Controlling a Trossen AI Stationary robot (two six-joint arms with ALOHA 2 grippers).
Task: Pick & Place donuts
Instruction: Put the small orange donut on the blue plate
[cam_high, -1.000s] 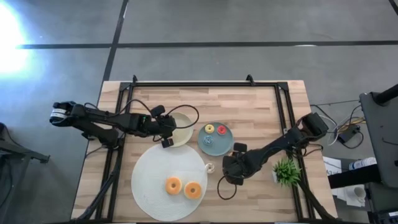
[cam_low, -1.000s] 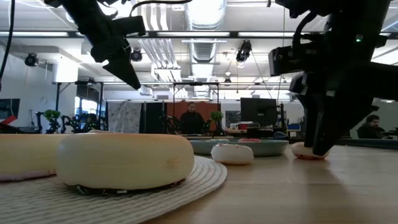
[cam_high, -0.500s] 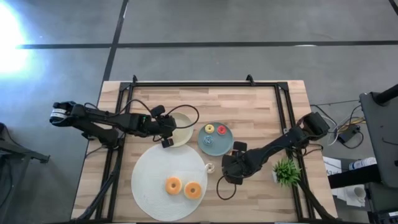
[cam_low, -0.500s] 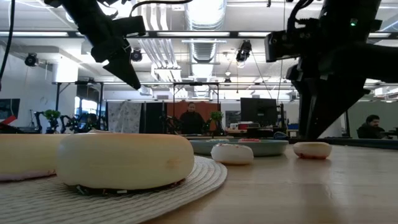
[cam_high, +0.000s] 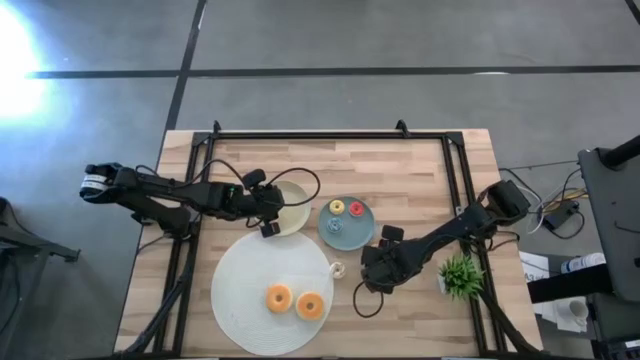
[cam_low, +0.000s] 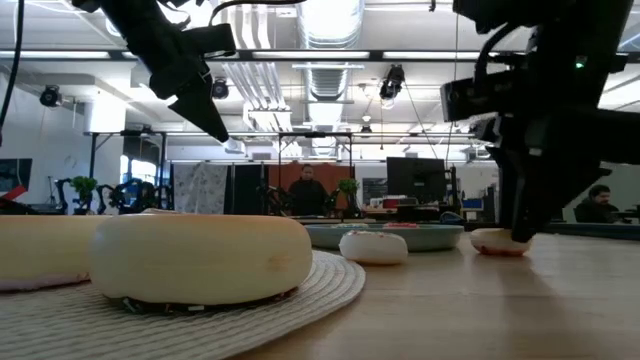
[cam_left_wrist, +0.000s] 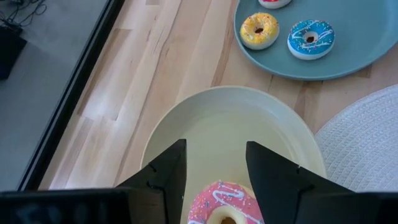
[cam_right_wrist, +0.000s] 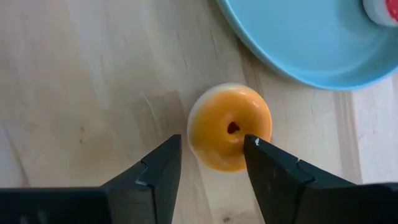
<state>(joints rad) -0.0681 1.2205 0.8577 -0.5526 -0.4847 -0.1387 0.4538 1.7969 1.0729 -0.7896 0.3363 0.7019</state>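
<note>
One tiny orange donut (cam_right_wrist: 229, 127) is the target for the right gripper (cam_right_wrist: 211, 163) — it sits on the bare table (cam_right_wrist: 87, 93), just beside the rim of the teal plate (cam_right_wrist: 298, 43), not on it. Right jaws are part open, holding nothing; in the right wrist view the donut lies just ahead of the tips, its width roughly spanning the gap, shifted a bit toward one finger. To do this well, my read: centre the gap on the donut first, drop till tips nearly touch the table, then close slowly — it's small and round, likely to squirt out if pinched off-centre. Watch the plate rim, close by.

Left gripper (cam_left_wrist: 214, 171) hangs over the cream plate (cam_left_wrist: 205, 118), jaws apart w/ nothing pinched; a pink frosted donut (cam_left_wrist: 225, 203) lies on that plate between and below the tips. Two big donuts (cam_high: 279, 297) (cam_high: 310, 306) rest on the white mat (cam_high: 240, 275); small ones (cam_left_wrist: 259, 30) (cam_left_wrist: 310, 38) already on the teal plate.
</note>
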